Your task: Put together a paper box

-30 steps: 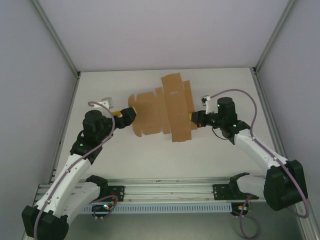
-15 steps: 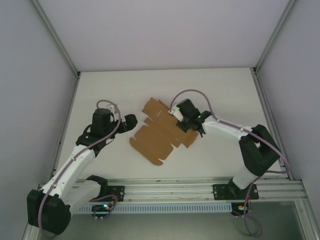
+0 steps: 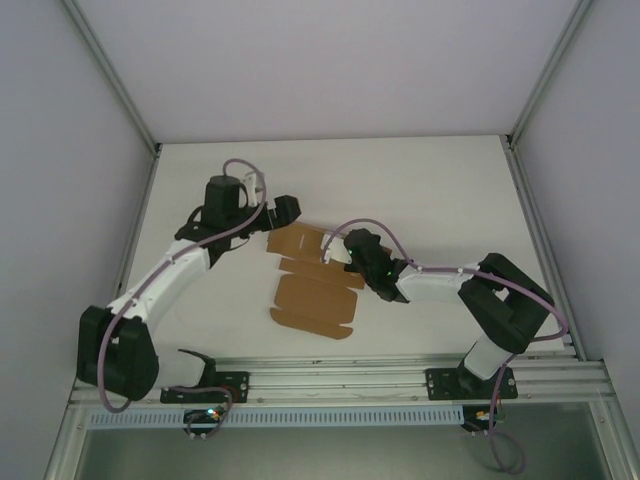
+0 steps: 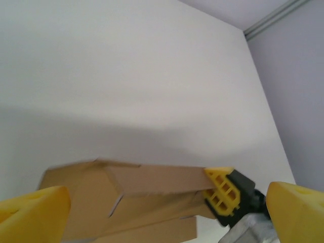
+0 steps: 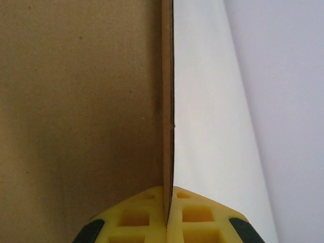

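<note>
Far side of table (image 3: pixel 420 180) bare, free to pass; paper box (image 3: pixel 315 300), left arm (image 3: pixel 175 270), right arm (image 3: pixel 430 285) block centre and near side.

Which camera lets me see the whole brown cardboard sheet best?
The top external view: it shows almost the whole brown cardboard sheet from above, flaps and all. The left wrist view catches one end at a low angle. The right wrist view is a close-up of one edge pinched between the right arm's yellow fingers.

White table (image 3: pixel 420 190), pale grey walls (image 3: pixel 330 60)
</note>
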`<state>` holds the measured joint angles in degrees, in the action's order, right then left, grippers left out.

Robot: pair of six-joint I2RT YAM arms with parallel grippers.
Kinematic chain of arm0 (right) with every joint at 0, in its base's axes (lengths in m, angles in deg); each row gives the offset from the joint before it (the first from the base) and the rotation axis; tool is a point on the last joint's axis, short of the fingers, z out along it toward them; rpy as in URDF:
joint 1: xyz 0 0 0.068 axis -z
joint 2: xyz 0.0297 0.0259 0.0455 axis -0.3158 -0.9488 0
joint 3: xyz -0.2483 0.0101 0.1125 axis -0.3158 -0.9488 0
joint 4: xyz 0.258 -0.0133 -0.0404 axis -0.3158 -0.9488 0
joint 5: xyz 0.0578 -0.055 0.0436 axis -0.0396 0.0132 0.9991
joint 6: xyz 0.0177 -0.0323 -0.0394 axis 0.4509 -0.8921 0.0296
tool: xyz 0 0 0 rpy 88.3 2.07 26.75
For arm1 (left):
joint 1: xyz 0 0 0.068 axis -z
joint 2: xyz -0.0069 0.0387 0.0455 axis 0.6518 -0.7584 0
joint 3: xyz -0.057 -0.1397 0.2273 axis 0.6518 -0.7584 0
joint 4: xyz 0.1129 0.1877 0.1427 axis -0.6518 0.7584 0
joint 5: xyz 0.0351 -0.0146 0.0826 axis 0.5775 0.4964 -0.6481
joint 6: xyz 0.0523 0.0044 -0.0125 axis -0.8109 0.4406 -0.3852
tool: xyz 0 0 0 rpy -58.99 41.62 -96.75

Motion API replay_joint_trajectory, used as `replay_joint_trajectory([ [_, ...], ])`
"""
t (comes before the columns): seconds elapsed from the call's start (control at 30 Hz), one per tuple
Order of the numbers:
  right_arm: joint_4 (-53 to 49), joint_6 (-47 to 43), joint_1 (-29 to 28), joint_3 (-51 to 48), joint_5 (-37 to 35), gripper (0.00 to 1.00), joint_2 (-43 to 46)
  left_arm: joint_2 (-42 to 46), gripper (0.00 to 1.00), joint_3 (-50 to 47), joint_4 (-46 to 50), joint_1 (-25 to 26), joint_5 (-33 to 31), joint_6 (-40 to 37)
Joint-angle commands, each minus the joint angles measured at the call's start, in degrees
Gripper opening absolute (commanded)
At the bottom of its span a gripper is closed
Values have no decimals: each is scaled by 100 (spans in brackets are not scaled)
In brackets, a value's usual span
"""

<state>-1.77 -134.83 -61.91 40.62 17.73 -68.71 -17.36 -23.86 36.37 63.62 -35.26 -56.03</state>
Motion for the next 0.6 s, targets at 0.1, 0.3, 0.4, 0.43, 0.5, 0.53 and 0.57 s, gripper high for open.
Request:
replay_joint_trajectory([
  [0.1, 614, -244, -97, -51, -224, 0, 57, -764, 98, 776, 315, 244, 462, -457],
  [0.3, 360, -1, -89, 40, -268, 0, 156, -1062, 88, 832, 412, 383, 517, -430],
  [0.4, 292, 68, -88, 111, -314, 0, 129, -1031, 79, 715, 400, 473, 513, -438],
  [0.43, 293, 79, -88, 123, -316, 0, 129, -1031, 77, 681, 411, 493, 485, -418],
  [0.5, 310, 183, -88, 164, -316, 0, 104, -1022, 76, 556, 360, 512, 492, -334],
  [0.53, 344, 228, -88, 176, -313, 0, 99, -1022, 75, 481, 306, 518, 483, -255],
  [0.57, 330, 272, -80, 187, -278, 0, 94, -1030, 74, 413, 276, 528, 495, -165],
])
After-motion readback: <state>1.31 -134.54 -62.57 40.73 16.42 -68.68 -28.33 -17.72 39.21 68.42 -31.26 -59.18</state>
